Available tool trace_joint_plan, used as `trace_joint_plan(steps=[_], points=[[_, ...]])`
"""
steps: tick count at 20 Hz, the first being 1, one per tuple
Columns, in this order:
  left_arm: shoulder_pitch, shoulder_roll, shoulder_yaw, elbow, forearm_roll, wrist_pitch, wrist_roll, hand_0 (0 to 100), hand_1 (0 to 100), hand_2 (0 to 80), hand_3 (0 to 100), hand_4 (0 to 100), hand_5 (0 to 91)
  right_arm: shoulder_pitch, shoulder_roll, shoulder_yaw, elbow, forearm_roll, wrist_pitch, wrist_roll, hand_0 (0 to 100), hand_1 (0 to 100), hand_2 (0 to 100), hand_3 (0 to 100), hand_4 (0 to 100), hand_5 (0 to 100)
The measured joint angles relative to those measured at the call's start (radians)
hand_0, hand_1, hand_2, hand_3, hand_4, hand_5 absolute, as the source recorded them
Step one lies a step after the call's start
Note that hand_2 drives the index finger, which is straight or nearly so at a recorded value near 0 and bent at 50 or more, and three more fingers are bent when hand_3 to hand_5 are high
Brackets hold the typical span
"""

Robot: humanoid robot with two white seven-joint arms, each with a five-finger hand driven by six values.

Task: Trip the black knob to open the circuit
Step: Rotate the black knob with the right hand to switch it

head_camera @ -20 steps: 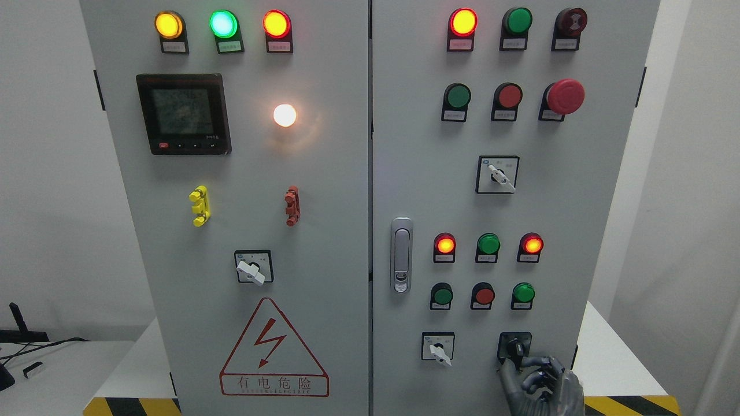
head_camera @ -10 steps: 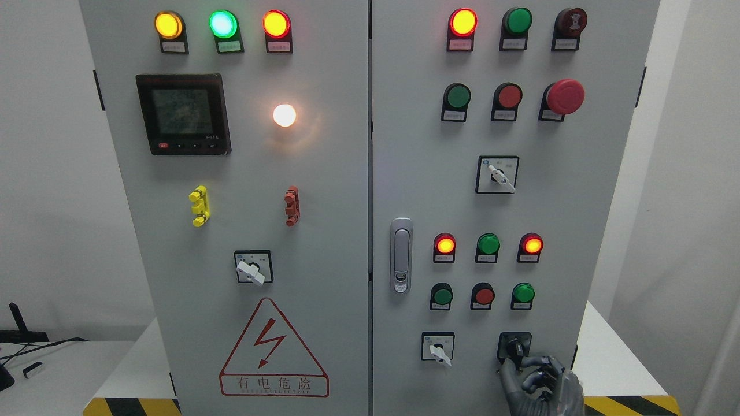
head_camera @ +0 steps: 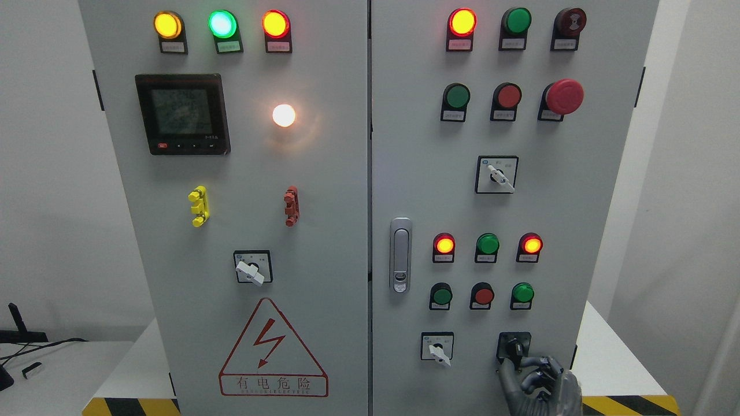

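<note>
I see my right hand (head_camera: 535, 381) at the cabinet's (head_camera: 370, 190) lower right corner. Its fingers (head_camera: 537, 364) curl around the black knob (head_camera: 514, 348) (thumb touching its underside).

The right hand (head_camera: 540, 384) is cut off by the bottom edge; its wrist and arm lie out of frame. Its fingers (head_camera: 509, 370) cover the lower part of the black knob (head_camera: 514, 348), so the knob's setting cannot be read. The small labels (head_camera: 459, 44) under the lamps are too fine to read, as are the meter display (head_camera: 182, 112) figures. The cabinet (head_camera: 341, 173) top is cropped. The table (head_camera: 613, 358) runs out of frame.
</note>
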Motion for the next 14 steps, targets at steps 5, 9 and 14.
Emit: trace_joint_plan(steps=[5, 9, 14], points=[[0.0, 0.0, 0.0, 0.0, 0.0, 0.0, 0.0, 12, 39, 0.0, 0, 0, 0.0, -0.007, 0.0, 0.0, 0.0, -0.004, 0.0, 0.0, 39, 82, 60, 91, 88, 98], [0.0, 0.0, 0.0, 0.0, 0.0, 0.0, 0.0, 12, 39, 0.0, 0, 0, 0.0, -0.009, 0.0, 0.001, 0.001, -0.007, 0.0, 0.002, 39, 82, 60, 91, 88, 98], [0.0, 0.0, 0.0, 0.0, 0.0, 0.0, 0.0, 12, 39, 0.0, 0, 0, 0.0, -0.011, 0.0, 0.004, 0.001, -0.016, 0.0, 0.003, 38, 82, 60, 91, 89, 98]])
